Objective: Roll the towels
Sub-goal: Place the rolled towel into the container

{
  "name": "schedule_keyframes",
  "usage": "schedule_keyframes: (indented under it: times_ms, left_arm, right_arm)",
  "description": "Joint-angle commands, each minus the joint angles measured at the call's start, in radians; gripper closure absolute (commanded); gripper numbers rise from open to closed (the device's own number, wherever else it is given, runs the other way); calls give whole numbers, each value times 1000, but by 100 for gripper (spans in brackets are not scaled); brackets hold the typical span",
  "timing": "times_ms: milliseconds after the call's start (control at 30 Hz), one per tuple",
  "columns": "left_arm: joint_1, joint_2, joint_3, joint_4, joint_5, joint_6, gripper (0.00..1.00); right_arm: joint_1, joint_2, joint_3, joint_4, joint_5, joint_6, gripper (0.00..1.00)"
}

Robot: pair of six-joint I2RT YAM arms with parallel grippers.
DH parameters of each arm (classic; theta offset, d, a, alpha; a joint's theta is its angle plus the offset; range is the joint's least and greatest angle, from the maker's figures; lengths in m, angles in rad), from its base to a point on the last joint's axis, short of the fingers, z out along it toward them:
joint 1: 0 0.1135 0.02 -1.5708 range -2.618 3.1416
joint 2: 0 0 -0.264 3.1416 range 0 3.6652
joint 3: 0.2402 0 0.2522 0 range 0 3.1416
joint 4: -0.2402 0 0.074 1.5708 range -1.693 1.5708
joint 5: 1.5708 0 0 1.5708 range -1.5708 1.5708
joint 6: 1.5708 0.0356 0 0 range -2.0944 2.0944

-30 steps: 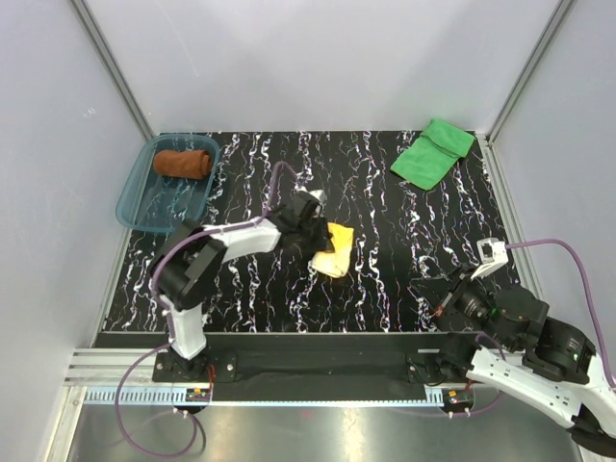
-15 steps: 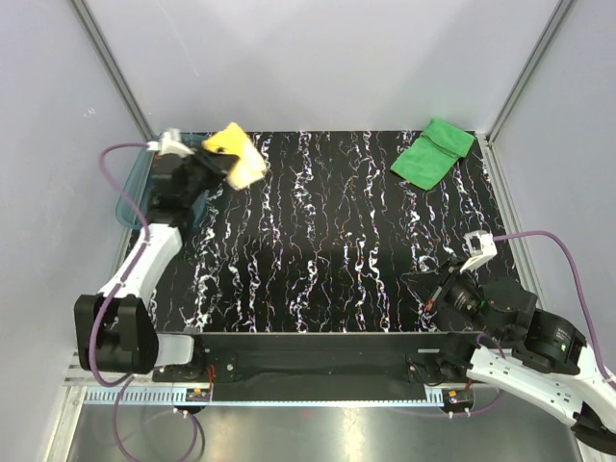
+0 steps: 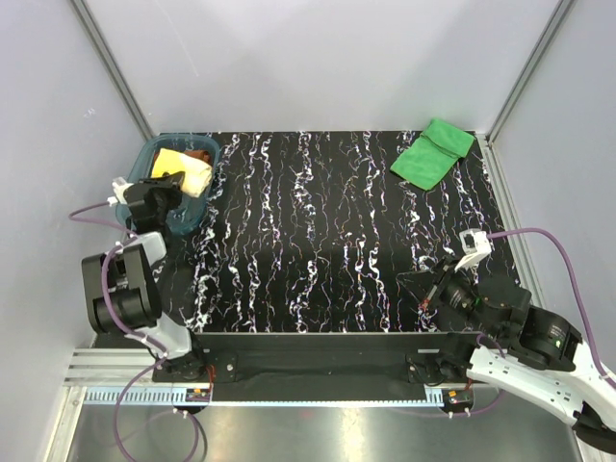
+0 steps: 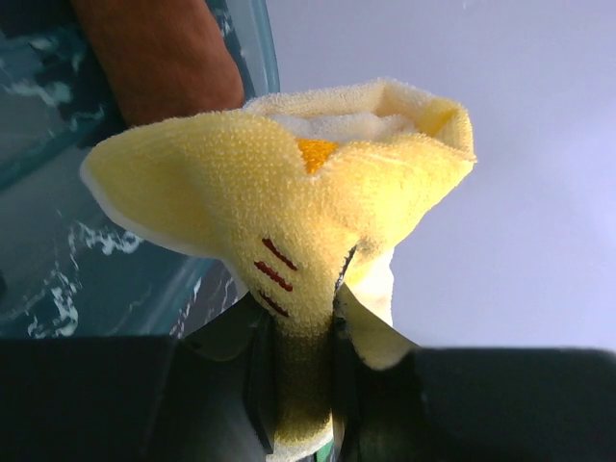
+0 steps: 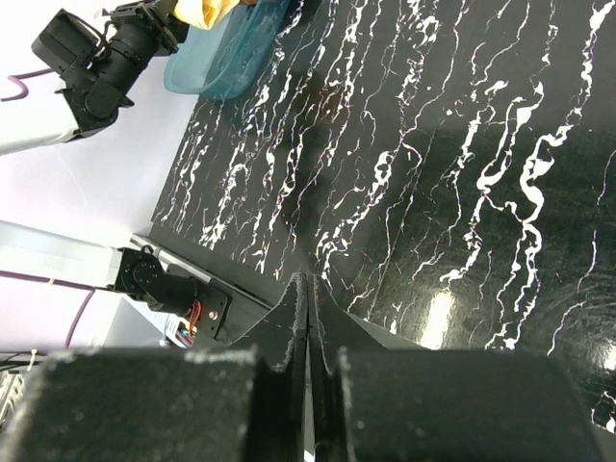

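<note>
Left hand point(image 4: 300, 385) pinches the bundled pale yellow towel point(image 4: 289, 183) over the teal tray point(image 3: 189, 217) at far left, I judge to drop it beside the rust-brown towel point(image 4: 164, 58) there. Right hand point(image 5: 306, 298) sits closed and empty near right, and the green towel point(image 3: 433, 152) lies unrolled far right.

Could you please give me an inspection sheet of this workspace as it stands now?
Surface: black, white-veined table.
Job's things: rust-brown towel rolled, in the teal tray; yellow towel bunched, held over the tray; green towel folded, unrolled, far right corner.
Clutter: nothing seen beyond the tray.
Grippers: left gripper shut on the yellow towel; right gripper shut, empty.
Cables: purple cables loop off both arms.
Surroundings: pale walls, aluminium frame posts.
</note>
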Motion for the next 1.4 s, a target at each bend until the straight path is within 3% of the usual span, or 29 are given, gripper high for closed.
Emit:
schedule_keyframes:
  times_ms: [0, 300, 467, 533, 600, 733, 800, 867, 1067, 1200, 1367]
  left_arm:
    - [44, 57, 60, 161, -54, -38, 100]
    - [78, 273, 252, 86, 4, 72, 100]
    - [78, 391, 330, 14, 55, 42, 96]
    - [78, 403, 359, -123, 58, 37, 93]
    - [74, 400, 372, -161, 27, 43, 91]
    - [71, 396, 436, -404, -31, 82, 65]
    - [69, 406, 448, -426, -28, 88, 43]
    - [69, 434, 479, -483, -20, 88, 34]
    - [71, 434, 479, -558, -36, 37, 27]
    - [71, 423, 542, -763, -29, 19, 26]
    - [78, 301, 501, -805, -56, 8, 24]
  right_arm:
    - [-4, -9, 31, -32, 10, 13, 100]
    - [-4, -3, 16, -33, 27, 13, 100]
    - [-4, 39, 8, 2, 22, 2, 100]
    - [-5, 59, 10, 16, 22, -5, 100]
    - [-4, 73, 8, 33, 21, -9, 100]
    - [-4, 96, 10, 51, 18, -15, 100]
    - [-5, 103, 8, 63, 13, -13, 100]
    - [-5, 103, 5, 69, 10, -13, 100]
    - [-5, 106, 16, 60, 5, -13, 100]
    - [-4, 96, 24, 51, 10, -10, 100]
    - [-5, 97, 31, 46, 5, -10, 100]
